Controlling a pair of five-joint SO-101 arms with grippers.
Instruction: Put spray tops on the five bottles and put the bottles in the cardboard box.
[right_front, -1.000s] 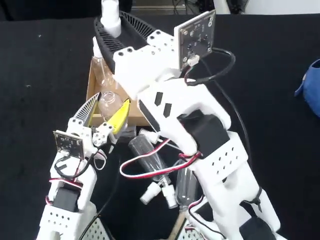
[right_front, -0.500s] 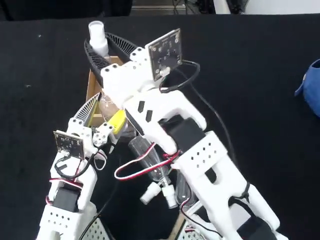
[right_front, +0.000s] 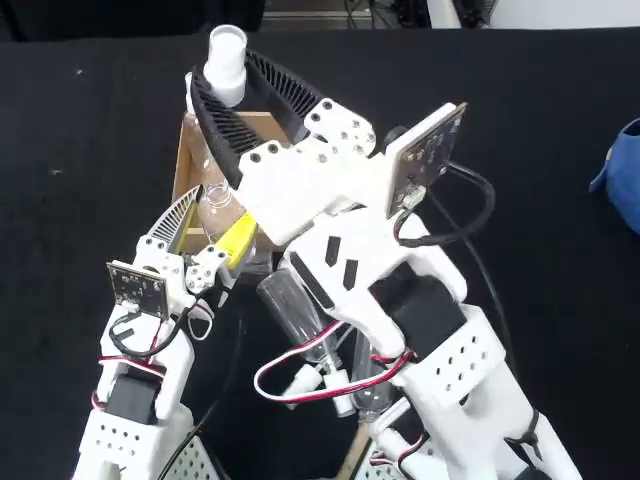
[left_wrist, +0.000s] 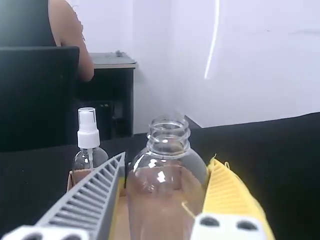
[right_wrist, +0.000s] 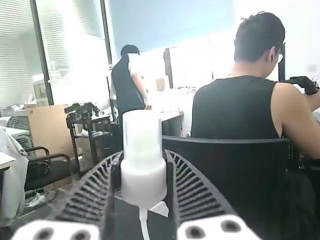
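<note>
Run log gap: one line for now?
left gripper: shut on bottle | right gripper: shut on spray top | bottle uncapped

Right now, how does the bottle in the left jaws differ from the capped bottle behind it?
The held bottle has a bare threaded neck; the capped bottle wears a white spray top. The held bottle sits between the jaws of the left gripper; the capped bottle stands free in the cardboard box. Both are clear and upright.

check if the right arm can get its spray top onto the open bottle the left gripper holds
Probably yes. The right gripper holds the spray top higher than and beyond the open bottle, whose neck stands upright and uncovered above the fingers of the left gripper. I see nothing between them.
</note>
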